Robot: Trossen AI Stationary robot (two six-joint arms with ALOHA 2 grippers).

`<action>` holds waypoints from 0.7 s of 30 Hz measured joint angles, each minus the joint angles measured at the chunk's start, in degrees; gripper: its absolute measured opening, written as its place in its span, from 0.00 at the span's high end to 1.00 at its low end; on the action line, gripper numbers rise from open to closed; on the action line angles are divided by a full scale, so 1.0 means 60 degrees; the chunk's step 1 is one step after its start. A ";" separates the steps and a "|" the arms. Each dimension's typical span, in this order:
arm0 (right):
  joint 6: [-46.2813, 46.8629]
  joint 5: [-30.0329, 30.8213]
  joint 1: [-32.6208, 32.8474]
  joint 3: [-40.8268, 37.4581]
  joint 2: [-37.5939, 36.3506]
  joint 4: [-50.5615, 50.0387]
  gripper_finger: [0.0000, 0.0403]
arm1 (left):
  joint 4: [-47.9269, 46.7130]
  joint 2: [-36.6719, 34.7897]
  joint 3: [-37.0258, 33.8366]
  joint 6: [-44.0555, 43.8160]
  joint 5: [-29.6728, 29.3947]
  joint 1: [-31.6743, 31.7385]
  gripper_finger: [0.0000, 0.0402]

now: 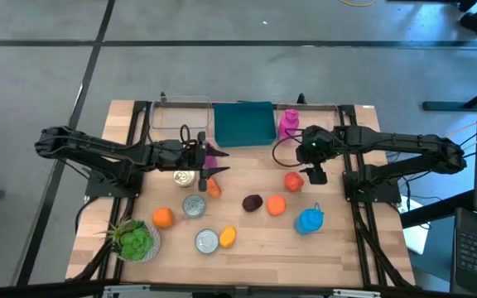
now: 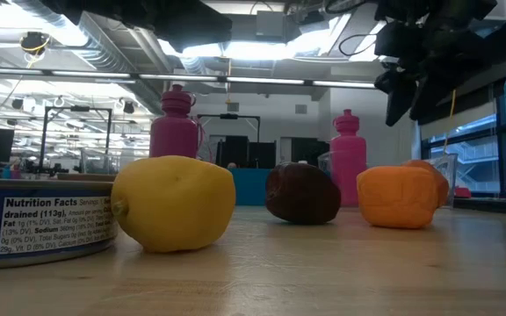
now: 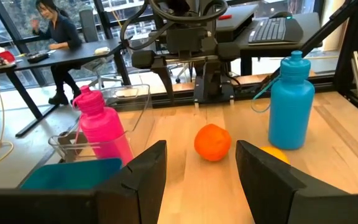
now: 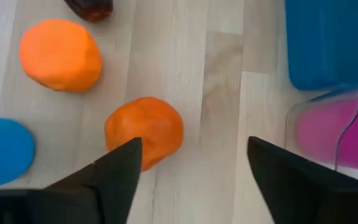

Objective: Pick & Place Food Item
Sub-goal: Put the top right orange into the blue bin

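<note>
Nearest us, our right gripper [image 4: 188,180] hangs open and empty above an orange fruit [image 4: 145,131]. We judge nothing picked yet; our left gripper [image 3: 201,180] waits open and empty.

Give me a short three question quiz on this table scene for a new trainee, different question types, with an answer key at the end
1. True or false: the right gripper is shut on the orange fruit.
2. Multiple choice: what stands right beside the teal bin at the back of the table? A) the pink bottle B) the blue bottle C) the lettuce
3. Fill in: in the low view, the dark food item lies between the yellow lemon and the ______ fruit.

Key: 1 false, its fingers stand open above the fruit. 2 A. 3 orange.
</note>
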 joint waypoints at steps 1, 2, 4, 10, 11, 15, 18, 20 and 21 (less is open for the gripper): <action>0.0095 -0.0002 0.0000 0.0000 0.0000 -0.0010 0.23 | 0.0002 0.0000 0.0000 0.0004 0.0000 0.0000 0.54; 0.0209 -0.0029 0.0000 0.0000 0.0000 -0.0008 0.20 | 0.0002 0.0000 0.0000 0.0007 0.0000 0.0000 0.54; 0.0278 -0.0331 0.0000 0.0000 0.0000 -0.0008 0.12 | -0.0001 0.0000 0.0000 0.0004 0.0000 0.0000 0.54; 0.0816 -0.0883 0.0000 0.0000 0.0000 0.0032 0.05 | 0.0002 0.0000 0.0000 0.0021 -0.0007 0.0002 0.54; 0.0842 -0.0855 0.0000 0.0000 0.0000 0.0104 0.06 | 0.0002 0.0000 -0.0004 0.0066 -0.0004 0.0015 0.54; 0.1483 -0.0511 0.0000 0.0000 0.0000 0.0656 0.11 | -0.0002 -0.0003 -0.0004 0.0077 -0.0004 0.0144 0.54; 0.1773 -0.0275 0.0011 0.0000 0.0000 0.0869 0.12 | -0.0002 -0.0004 -0.0004 0.0084 -0.0009 0.0276 0.54; 0.1673 -0.0068 0.0094 0.0000 0.0008 0.0861 0.12 | -0.0002 -0.0004 -0.0004 0.0089 -0.0009 0.0368 0.54; 0.1644 -0.0064 0.0136 0.0000 0.0015 0.0863 0.12 | -0.0002 -0.0004 -0.0004 0.0091 -0.0007 0.0407 0.54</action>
